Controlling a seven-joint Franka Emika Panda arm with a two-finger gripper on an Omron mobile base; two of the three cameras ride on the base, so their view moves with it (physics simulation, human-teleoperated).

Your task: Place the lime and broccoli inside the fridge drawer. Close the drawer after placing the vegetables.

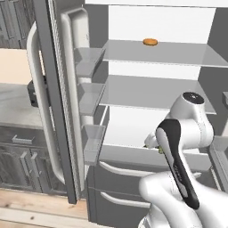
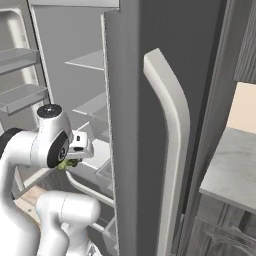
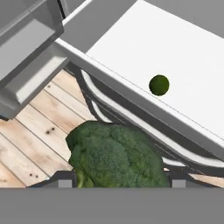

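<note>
The broccoli (image 3: 116, 155), pinched in the claw (image 3: 118, 183), hangs outside the front wall of the fridge drawer (image 3: 131, 98), whose floor holds the lime (image 3: 159, 85) near that wall, so letting go here would likely drop it onto the wooden floor (image 3: 35, 135).

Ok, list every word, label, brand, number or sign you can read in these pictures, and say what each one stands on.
None: no readable text in any view.
The fridge drawer, lime, broccoli and orange item on the shelf carry no labels or marks.
</note>
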